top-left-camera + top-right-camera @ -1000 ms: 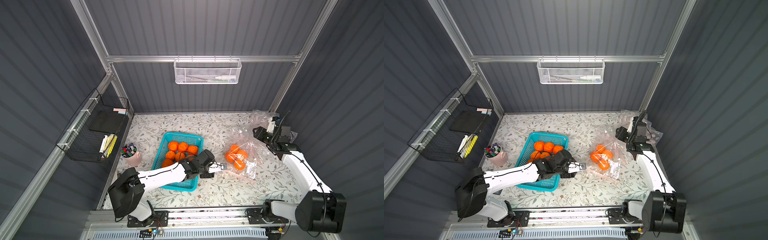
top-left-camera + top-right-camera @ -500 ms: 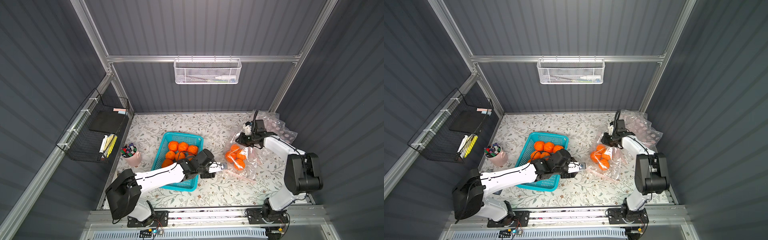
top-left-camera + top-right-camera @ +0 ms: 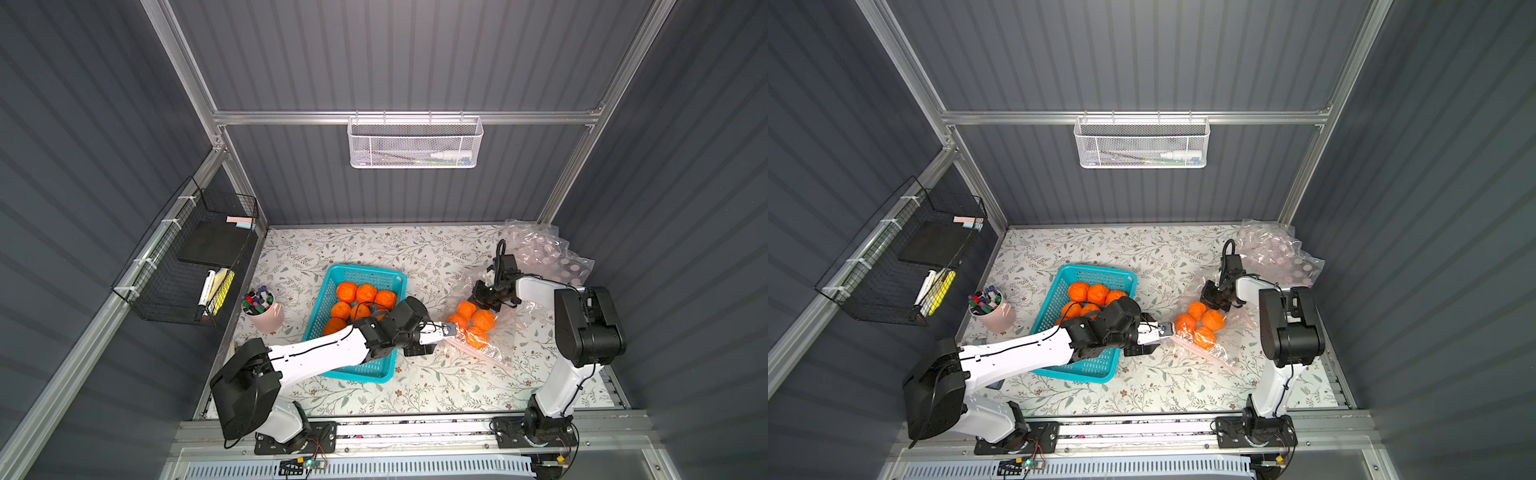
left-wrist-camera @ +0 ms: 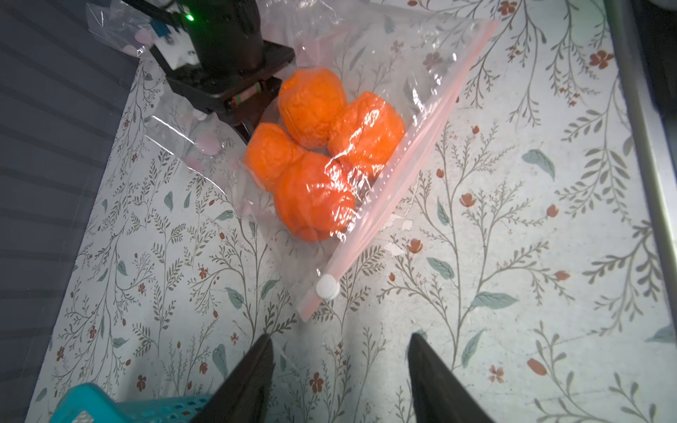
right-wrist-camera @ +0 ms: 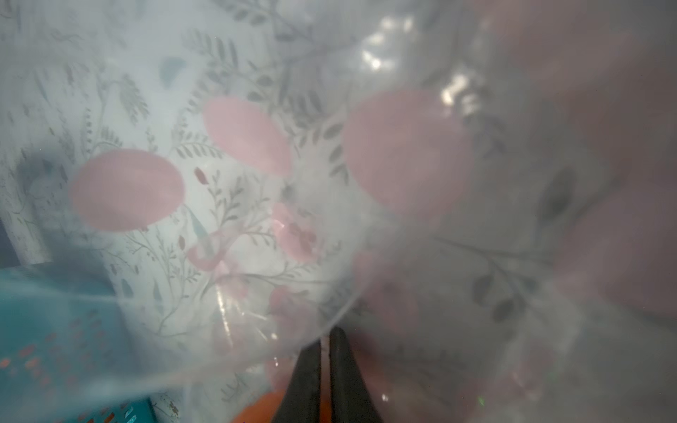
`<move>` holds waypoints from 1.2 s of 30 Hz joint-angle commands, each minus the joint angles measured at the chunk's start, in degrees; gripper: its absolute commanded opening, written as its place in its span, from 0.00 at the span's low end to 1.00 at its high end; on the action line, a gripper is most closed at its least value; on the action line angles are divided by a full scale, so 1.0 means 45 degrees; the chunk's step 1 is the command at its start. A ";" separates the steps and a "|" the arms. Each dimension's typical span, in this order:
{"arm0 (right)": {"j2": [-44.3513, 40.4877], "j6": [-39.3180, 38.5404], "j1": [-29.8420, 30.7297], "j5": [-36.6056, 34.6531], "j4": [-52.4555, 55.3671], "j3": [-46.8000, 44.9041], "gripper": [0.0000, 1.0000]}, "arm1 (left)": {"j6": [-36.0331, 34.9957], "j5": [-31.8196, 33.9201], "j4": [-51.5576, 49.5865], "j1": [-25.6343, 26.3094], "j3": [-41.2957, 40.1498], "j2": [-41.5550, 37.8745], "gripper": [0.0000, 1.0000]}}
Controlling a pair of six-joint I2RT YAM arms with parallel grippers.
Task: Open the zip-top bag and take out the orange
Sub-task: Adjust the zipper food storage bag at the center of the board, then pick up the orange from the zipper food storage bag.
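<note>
The zip-top bag point(image 4: 399, 91), with a bunch of oranges point(image 4: 315, 157) lumped inside, is laid on the flowery table point(image 4: 513, 227) just ahead of the left pincer point(image 4: 340, 336), whose fingers are spread apart; the white slider point(image 4: 327, 287) is parked at the zipper end nearest those tips. The bag's far side is pinched by the right pincer point(image 5: 327, 335), fingers squeezed together on the film. A teal basket point(image 3: 365, 270) is tucked just behind the left pincer.
</note>
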State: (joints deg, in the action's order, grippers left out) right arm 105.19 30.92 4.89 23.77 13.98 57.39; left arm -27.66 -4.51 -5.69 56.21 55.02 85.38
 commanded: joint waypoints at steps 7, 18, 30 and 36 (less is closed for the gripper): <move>0.0126 0.0669 0.0055 0.0145 -0.0347 -0.0388 0.08 | 0.2090 -0.0715 0.1537 0.1547 -0.0729 0.0482 0.60; 0.0071 0.0487 0.0058 0.0455 -0.0584 -0.0606 0.07 | 0.5409 0.0553 0.4363 0.2206 -0.0983 0.2158 0.45; 0.0102 0.0299 0.0028 0.0810 -0.0565 -0.0643 0.06 | 0.5871 0.1354 0.5752 0.2197 -0.0406 0.4068 0.27; 0.0150 0.0298 0.0034 0.0907 -0.0623 -0.0700 0.06 | 0.5980 0.1247 0.6626 0.2195 -0.0451 0.4347 0.26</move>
State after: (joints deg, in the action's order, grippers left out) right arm 105.16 32.71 4.93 27.24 9.85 55.40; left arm -1.83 0.71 20.69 66.54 51.90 104.27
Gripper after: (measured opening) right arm 0.060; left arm 0.259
